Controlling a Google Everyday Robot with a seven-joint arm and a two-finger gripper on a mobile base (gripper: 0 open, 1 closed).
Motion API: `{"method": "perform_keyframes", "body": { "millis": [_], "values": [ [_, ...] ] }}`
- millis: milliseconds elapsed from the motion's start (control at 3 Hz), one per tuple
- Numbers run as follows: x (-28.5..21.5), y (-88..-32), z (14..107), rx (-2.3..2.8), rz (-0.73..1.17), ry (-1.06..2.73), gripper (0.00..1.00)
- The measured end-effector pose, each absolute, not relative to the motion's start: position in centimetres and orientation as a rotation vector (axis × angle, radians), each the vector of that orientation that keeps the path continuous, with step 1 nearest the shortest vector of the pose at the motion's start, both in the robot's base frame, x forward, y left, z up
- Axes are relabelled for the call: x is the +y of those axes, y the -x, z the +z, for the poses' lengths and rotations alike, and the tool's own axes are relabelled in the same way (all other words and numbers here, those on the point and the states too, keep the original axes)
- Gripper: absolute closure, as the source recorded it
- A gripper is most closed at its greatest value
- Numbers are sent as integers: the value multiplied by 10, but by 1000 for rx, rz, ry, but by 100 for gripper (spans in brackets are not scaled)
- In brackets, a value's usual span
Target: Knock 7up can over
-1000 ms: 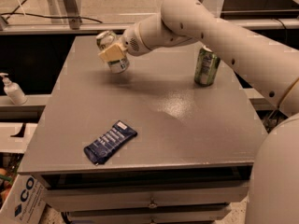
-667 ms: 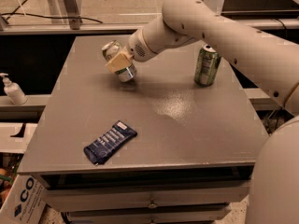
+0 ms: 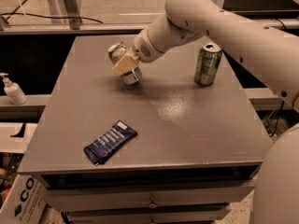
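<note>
The 7up can (image 3: 132,74), silvery with a silver top, is tilted with its top leaning to the back left. Its lower end is on or just above the grey table (image 3: 187,125), left of the middle at the back. My gripper (image 3: 124,63) comes in from the right and is shut on the can; a tan finger pad (image 3: 123,65) lies across its body and hides most of the label. A darker green can (image 3: 207,64) stands upright at the back right, apart from the gripper.
A dark blue snack packet (image 3: 110,142) lies flat near the table's front left. A white pump bottle (image 3: 13,90) stands on a ledge off the left side. My arm (image 3: 219,22) spans the back right above the green can.
My gripper has moved right and toward the front with the 7up can in it. The can stays tilted. The green can and the blue packet have not moved.
</note>
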State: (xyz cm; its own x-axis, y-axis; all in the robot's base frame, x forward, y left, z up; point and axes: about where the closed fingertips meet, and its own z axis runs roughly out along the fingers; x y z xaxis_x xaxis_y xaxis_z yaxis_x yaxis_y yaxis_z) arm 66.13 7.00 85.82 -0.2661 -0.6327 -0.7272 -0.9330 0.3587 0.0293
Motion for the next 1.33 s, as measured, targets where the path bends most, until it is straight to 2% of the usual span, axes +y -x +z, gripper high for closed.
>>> {"method": "perform_keyframes", "body": {
  "millis": [667, 1333],
  "values": [
    [56, -660, 891, 1914, 642, 1263, 100],
    [5, -674, 980, 1540, 737, 869, 100]
  ]
}}
